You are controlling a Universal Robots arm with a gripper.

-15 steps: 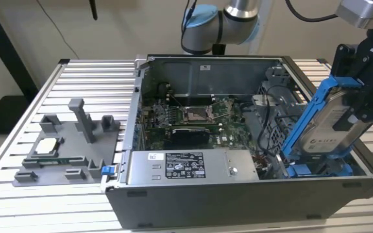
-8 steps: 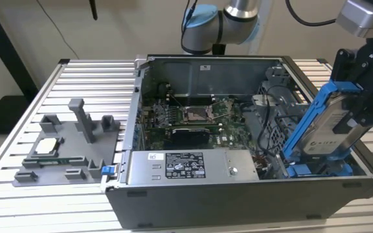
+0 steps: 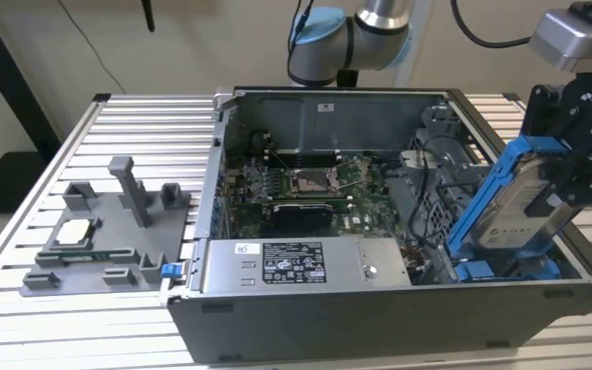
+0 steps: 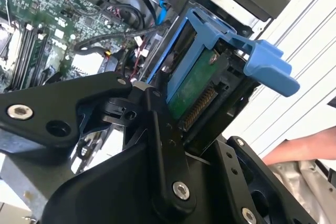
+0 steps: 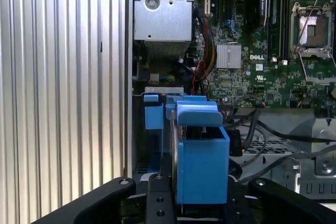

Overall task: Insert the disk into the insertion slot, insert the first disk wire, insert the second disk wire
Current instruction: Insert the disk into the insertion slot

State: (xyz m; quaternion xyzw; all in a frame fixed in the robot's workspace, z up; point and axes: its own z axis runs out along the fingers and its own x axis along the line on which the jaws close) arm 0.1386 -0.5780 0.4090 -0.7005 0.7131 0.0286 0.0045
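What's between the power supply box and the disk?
In the exterior view, loose cables fill the gap between the power supply box and the disk, which the hand holds tilted.

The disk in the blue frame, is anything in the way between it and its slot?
Nothing I can see. The gripper holds the disk tilted, with its lower end right at the blue tabs of the slot. Black cables lie beside it, not across the opening.

Silver-grey disk (image 3: 530, 189) in a blue frame, steeply tilted, with its lower end at the blue-tabbed insertion slot (image 3: 481, 270).
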